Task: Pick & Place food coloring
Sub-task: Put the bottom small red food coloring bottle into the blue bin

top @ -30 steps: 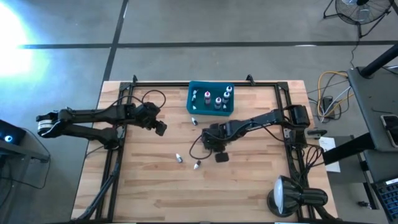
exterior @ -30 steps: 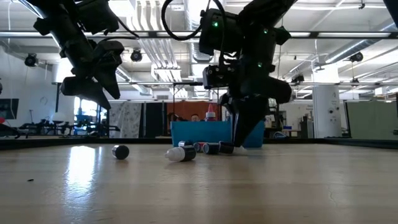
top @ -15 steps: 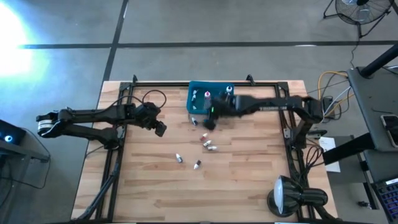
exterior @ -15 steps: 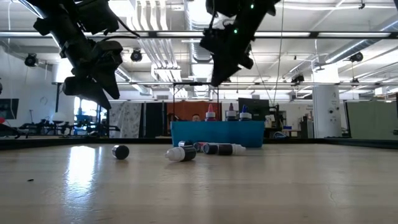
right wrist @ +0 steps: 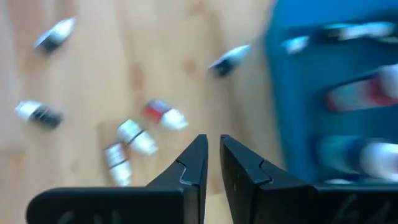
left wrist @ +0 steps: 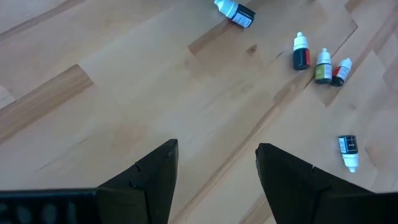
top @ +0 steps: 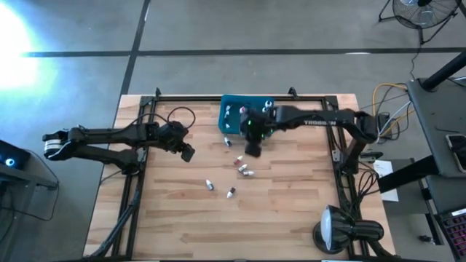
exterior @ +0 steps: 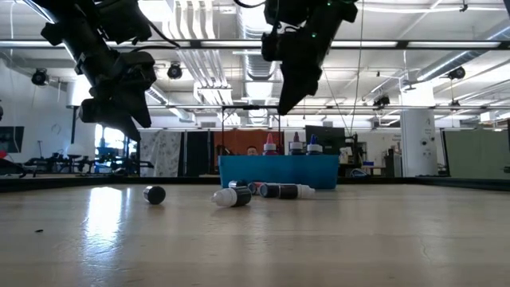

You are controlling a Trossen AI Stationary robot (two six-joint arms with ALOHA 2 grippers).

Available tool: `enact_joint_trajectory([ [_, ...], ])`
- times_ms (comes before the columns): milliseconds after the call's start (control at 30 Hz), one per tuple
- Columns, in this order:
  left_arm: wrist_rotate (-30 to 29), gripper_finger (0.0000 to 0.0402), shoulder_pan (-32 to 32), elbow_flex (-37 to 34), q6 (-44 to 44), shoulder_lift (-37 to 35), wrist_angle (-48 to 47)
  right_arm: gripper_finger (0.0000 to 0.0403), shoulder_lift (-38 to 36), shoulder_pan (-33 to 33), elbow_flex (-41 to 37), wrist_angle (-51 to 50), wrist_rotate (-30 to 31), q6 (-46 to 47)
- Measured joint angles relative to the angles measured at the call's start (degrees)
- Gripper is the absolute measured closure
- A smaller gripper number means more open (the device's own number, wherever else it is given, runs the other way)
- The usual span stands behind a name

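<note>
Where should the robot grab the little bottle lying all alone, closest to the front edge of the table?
Across its dark body, coming straight down. The lone bottle lies flat on the table with bare wood around it, so the fingers fit either side.

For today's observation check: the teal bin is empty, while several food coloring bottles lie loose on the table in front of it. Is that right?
Not quite: the teal bin is not empty. The low view shows bottles standing in it. The rest holds: several food coloring bottles lie loose on the table in front of it.
</note>
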Motion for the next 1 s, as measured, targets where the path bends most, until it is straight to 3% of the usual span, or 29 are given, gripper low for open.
enact_joint_trajectory([
  [200, 0.0, 0.0209, -0.2, 0.0, 1.3, 0.0, 0.1, 0.0349, 0.7, 7.4, -3.9, 0.1, -1.7, -0.4],
  [633, 0.0, 0.0209, -0.2, 0.0, 1.7, 0.0, 0.2, 0.0211, 6.4, 14.9, -8.7, 2.1, -0.7, -0.4],
  [767, 0.0, 0.0209, -0.2, 0.0, 1.5, 0.0, 0.2, 0.0202, 8.3, 15.0, -9.0, 3.2, 2.9, -0.4],
  [1000, 0.1, 0.0209, -0.3, 0.0, 1.1, 0.0, -0.1, 0.0209, 10.5, 15.2, -9.0, 4.2, 1.7, -1.0],
])
